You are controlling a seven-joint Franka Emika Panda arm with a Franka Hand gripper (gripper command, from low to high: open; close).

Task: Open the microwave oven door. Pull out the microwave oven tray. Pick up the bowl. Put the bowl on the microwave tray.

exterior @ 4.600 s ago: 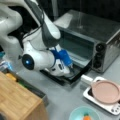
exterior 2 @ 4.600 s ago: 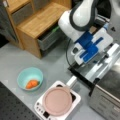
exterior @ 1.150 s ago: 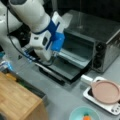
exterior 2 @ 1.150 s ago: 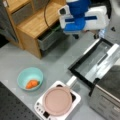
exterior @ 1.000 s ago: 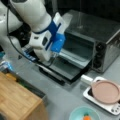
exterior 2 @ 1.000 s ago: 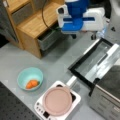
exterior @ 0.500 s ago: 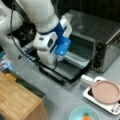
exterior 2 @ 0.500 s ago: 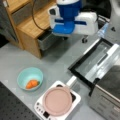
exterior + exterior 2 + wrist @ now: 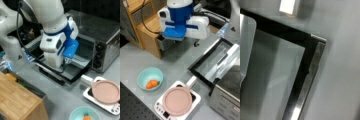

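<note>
Gripper visible in both front views; jaws fully open. Microwave oven door (image 9: 213, 62) folded down flat, giving access to the cavity. Bowl (image 9: 150, 78) with orange food waiting well clear of that door.

Both front views high, opposite sides, wrist view close, downward

The oven (image 9: 105, 42) is silver-grey with black knobs (image 9: 98, 55). Its door (image 9: 216, 61) is dark glass in a black frame edged with bright metal. The arm (image 9: 53, 32) is white with blue parts. The bowl (image 9: 150, 78) is light teal, and the food (image 9: 151, 84) in it is orange. The pan (image 9: 177, 100) is dusty pink on a white cooktop (image 9: 196, 98). The table (image 9: 137, 62) is plain grey, and the cabinet (image 9: 17, 100) is light wood.
</note>
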